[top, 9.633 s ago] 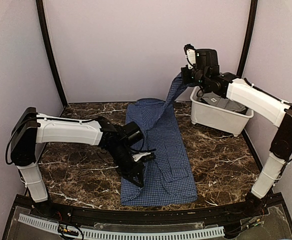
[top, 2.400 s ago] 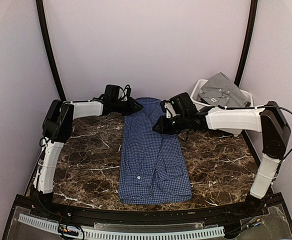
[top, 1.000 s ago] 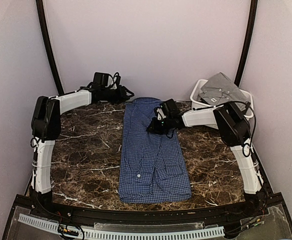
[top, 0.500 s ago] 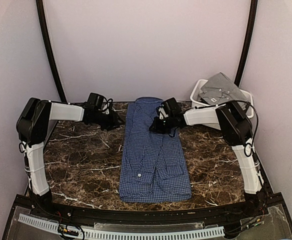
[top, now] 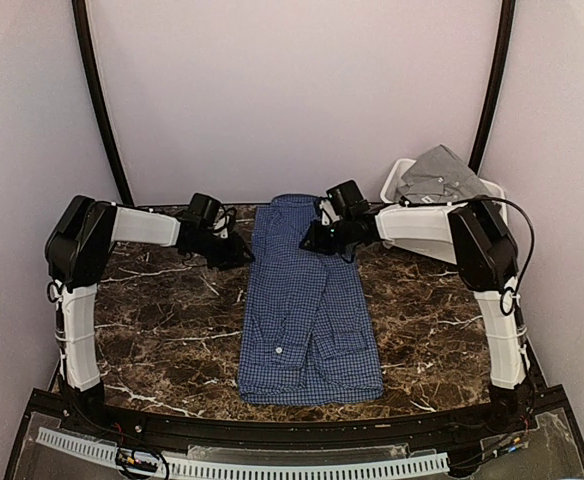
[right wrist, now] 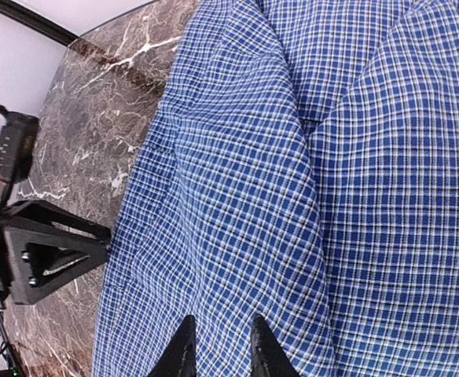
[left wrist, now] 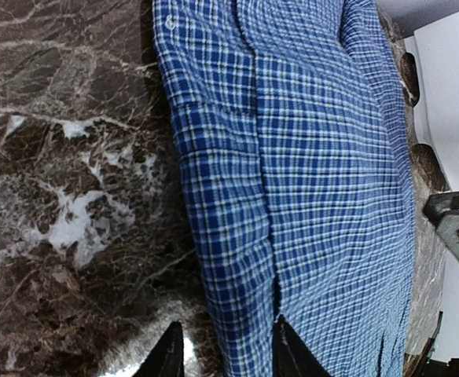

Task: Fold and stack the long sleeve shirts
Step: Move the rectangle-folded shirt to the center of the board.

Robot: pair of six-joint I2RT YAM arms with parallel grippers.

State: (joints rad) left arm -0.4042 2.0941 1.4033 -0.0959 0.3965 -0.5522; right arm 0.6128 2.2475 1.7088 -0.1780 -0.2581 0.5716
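Navy-blue shirt [top: 307, 310], centre of the marble table [top: 152, 320]: laid as a long narrow strip, collar end far and hem near, with both sides turned in over the body. It probably awaits a crosswise fold.

Left gripper [left wrist: 228, 345], low at the shirt's far-left edge. The fingers are apart and straddle the folded side seam. The outer finger sits over bare table, so the cloth is not clamped. This placement suits taking that corner.

Right gripper [right wrist: 220, 338], over the far part of the shirt, right of centre. The fingers are only narrowly parted just above the check cloth, and whether they nip a fold cannot be told. It mirrors the left arm, presumably for a two-corner lift.

Grey shirt [top: 442, 170], far right: heaped in the white bin [top: 393, 186], not yet folded.
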